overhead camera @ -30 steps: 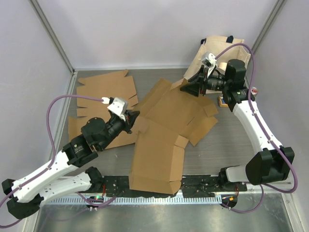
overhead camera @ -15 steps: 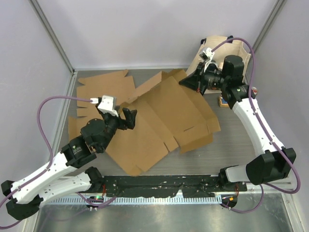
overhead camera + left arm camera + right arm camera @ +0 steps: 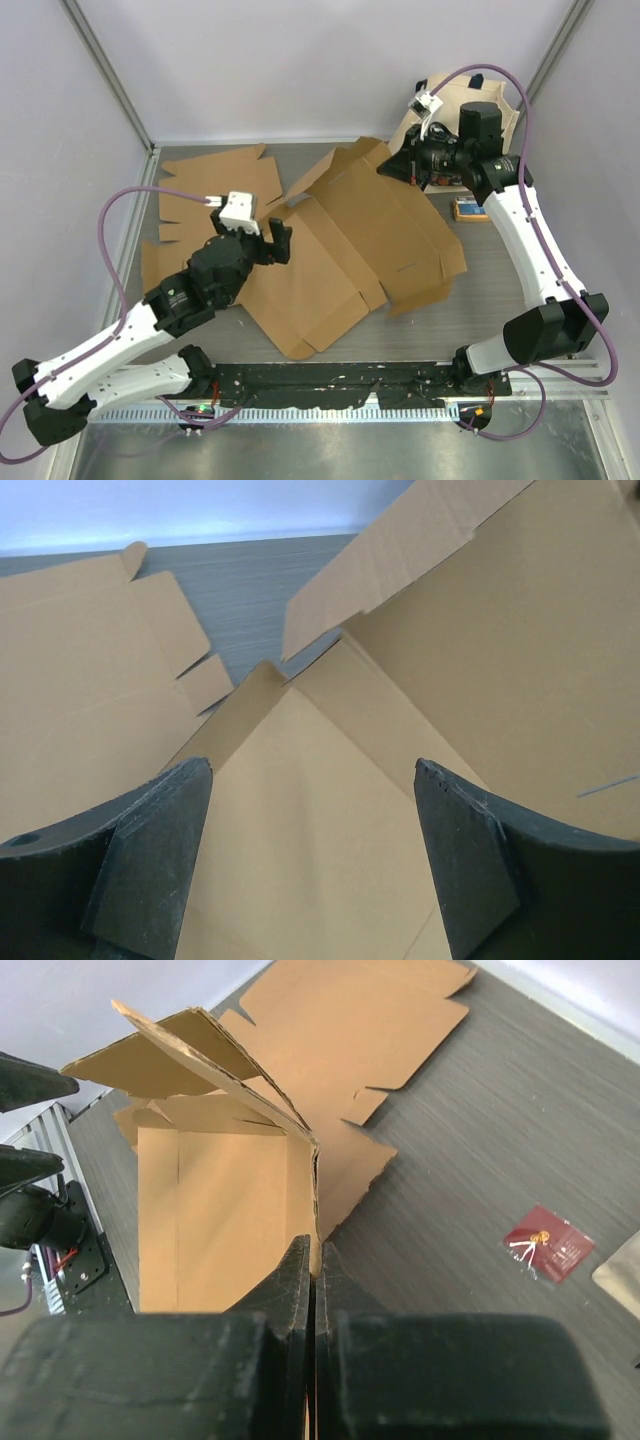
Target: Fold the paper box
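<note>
Both arms are clad in glossy white shells joined by matte black motor housings, as seen on the left arm (image 3: 110,345) and the right arm (image 3: 525,240). A purple cable (image 3: 160,188) is routed along the left arm, and a second purple cable (image 3: 480,68) along the right. A small white camera block (image 3: 238,208) is mounted at each wrist. The left tool (image 3: 270,243) and right tool (image 3: 385,168) are finished in black. Broad, wedge-shaped fingers (image 3: 150,865) with flat inner faces are shown in the left wrist view.
</note>
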### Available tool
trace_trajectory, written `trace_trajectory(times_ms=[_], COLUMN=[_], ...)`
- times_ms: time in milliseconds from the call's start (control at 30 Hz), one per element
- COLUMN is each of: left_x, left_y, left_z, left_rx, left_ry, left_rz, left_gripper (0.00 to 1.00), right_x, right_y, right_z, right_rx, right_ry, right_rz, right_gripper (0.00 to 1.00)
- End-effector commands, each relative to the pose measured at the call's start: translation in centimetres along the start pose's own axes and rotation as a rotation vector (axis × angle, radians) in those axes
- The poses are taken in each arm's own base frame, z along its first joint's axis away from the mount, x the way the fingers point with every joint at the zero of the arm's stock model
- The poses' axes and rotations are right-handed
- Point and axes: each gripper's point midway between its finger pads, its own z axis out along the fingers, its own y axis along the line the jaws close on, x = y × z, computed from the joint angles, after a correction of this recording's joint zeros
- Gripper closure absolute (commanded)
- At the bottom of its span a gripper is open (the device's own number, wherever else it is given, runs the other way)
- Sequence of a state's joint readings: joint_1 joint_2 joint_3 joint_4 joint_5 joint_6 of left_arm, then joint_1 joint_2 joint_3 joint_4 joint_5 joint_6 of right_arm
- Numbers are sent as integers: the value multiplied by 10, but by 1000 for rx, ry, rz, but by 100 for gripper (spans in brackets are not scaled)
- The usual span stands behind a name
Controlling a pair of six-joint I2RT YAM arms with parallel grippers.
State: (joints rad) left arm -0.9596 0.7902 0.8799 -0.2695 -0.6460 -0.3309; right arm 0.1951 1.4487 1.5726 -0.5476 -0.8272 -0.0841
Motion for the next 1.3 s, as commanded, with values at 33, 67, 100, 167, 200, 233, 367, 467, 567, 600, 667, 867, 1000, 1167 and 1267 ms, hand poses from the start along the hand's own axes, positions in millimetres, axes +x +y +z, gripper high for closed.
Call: trace_trajectory(times_ms=[33,67,100,167,200,233,367,467,567,600,667,867,1000,1167,1267], left_x=[-36,-31,-26,-35,-39,-42,-60,-81,-102,-118,-120,-136,-143,-124,-120], left_y=[-34,-34,-37,-44,-51,-55,-65,-90,-113,-118,-128,-144,-156,-147,-136], left_z=[15,18,24,27,30,31,37,43,52,52,64,90,97,116,124], left_rx=[72,60,52,74,92,108,140,277,386,403,421,457,518,466,414], left_ry=[-17,10,33,29,29,34,35,13,18,-7,1,5,7,35,29], left_rz=[-28,-12,-1,-24,-32,-47,-75,-100,-150,-169,-185,-190,-108,35,107], left_gripper=[13,21,24,25,23,21,5,7,7,7,13,21,14,25,33], right_x=[-28,-29,-30,-30,-31,-26,-26,-26,-25,-25,-25,-15,-9,-14,-17], right_y=[4,1,-5,-5,-6,-10,-11,-7,1,2,5,22,24,34,37], right_z=[-11,-11,-12,-14,-15,-16,-21,-21,-18,-18,-17,-9,-5,-1,-2], right_rx=[60,89,130,153,163,196,232,214,161,152,147,103,91,45,37], right_ry=[-52,-57,-57,-53,-48,-28,-12,-14,-23,-22,-21,6,22,21,23], right_rz=[22,83,108,148,162,193,237,236,241,241,225,131,124,108,92], right_gripper=[99,99,99,99,99,99,99,99,99,99,99,99,99,99,99])
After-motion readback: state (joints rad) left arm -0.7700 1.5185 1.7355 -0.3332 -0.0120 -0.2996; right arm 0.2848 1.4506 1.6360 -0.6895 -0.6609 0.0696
